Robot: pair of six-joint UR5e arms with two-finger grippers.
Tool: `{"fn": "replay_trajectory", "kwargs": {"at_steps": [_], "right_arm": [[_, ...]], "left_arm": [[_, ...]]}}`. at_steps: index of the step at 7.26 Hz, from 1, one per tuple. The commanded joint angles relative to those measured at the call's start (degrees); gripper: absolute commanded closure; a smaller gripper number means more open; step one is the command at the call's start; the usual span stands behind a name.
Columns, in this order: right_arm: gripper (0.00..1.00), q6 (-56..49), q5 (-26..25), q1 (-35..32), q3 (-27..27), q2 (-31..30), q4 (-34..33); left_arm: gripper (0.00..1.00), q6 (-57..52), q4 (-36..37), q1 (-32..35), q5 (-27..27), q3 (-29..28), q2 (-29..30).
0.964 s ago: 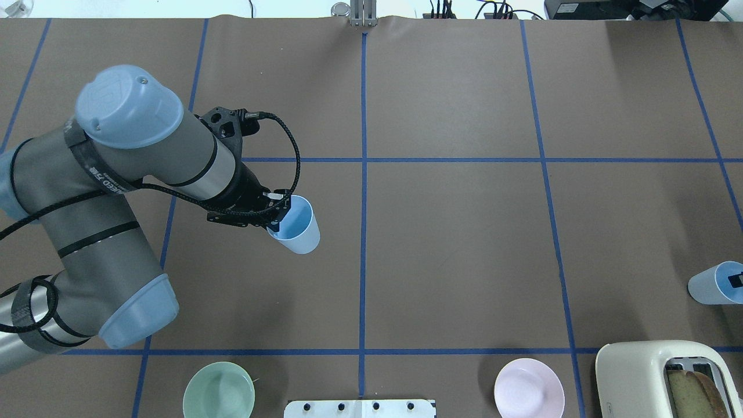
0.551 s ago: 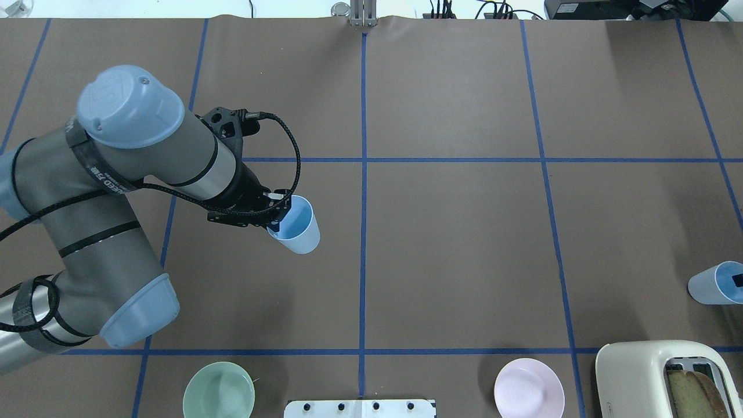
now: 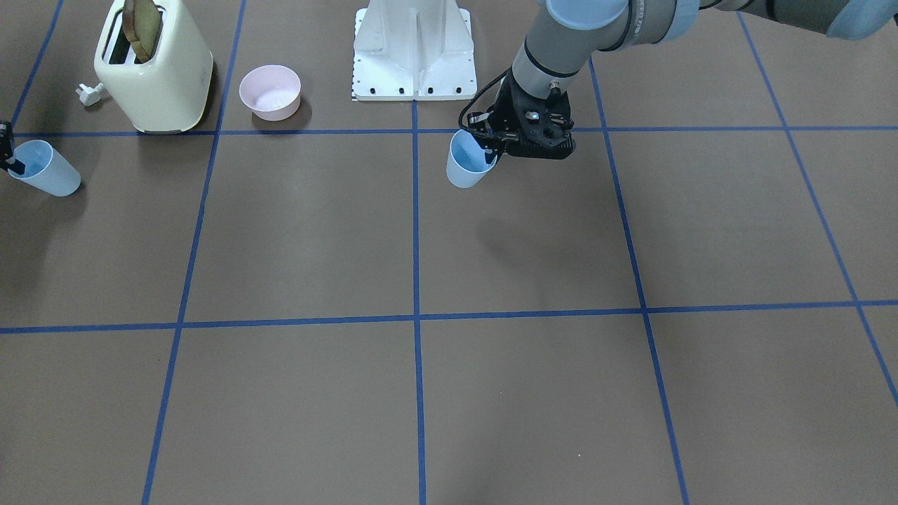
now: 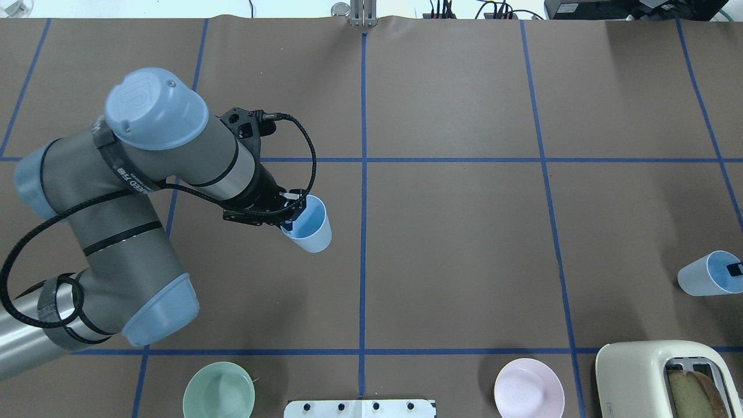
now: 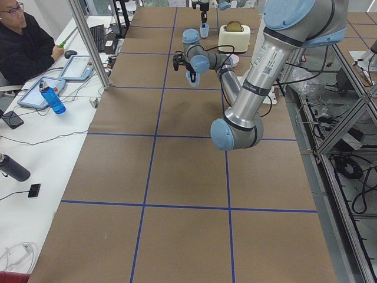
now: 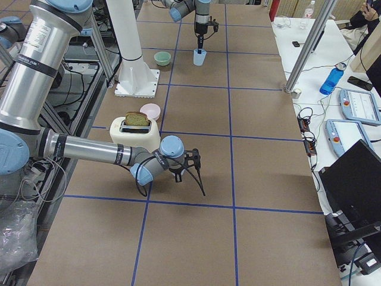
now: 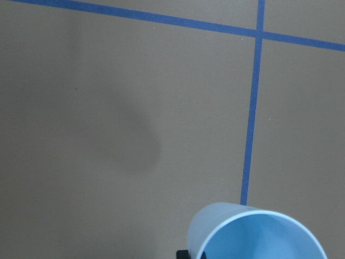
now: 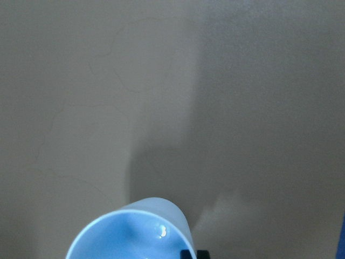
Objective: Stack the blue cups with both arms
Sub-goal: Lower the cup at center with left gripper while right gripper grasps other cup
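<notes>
My left gripper [image 4: 288, 212] is shut on the rim of a pale-blue cup [image 4: 309, 225] and holds it tilted above the table, left of the centre line. The same cup shows in the front view [image 3: 467, 161] and the left wrist view [image 7: 259, 237]. The second blue cup [image 4: 701, 274] stands at the table's far right edge. A black finger of my right gripper [image 4: 734, 269] is inside its rim; the rest of that gripper is out of frame. That cup also shows in the front view [image 3: 45, 170] and the right wrist view [image 8: 135, 232].
A cream toaster [image 4: 650, 371] with bread in it stands at the near right. A pink bowl [image 4: 529, 388] and a pale green bowl [image 4: 219, 390] sit along the near edge, either side of the white base stand [image 3: 412, 49]. Blue tape lines grid the brown table.
My left arm has moved a little to the right with its cup. The right cup has shifted slightly left and away from the near edge, held by the right gripper.
</notes>
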State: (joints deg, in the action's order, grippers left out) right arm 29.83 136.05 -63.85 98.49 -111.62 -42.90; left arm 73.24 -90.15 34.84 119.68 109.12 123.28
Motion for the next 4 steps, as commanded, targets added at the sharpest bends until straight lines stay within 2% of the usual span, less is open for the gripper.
{"fn": "replay_trajectory", "kwargs": {"at_steps": [1,2,4], "right_arm": [[1.0,0.2,3.6,-4.8,-0.2,4.7,-1.8],[1.0,0.2,4.7,-8.3,0.3,9.4,-7.6],[1.0,0.2,5.5,-9.7,0.6,15.4,-15.2]], "left_arm": [[1.0,2.4,-0.6,-2.5,-2.2,-5.2,4.4],[1.0,3.2,-0.8,-3.7,-4.3,-6.7,5.5],[1.0,4.1,-5.5,-4.4,-5.2,-12.1,7.1]]}}
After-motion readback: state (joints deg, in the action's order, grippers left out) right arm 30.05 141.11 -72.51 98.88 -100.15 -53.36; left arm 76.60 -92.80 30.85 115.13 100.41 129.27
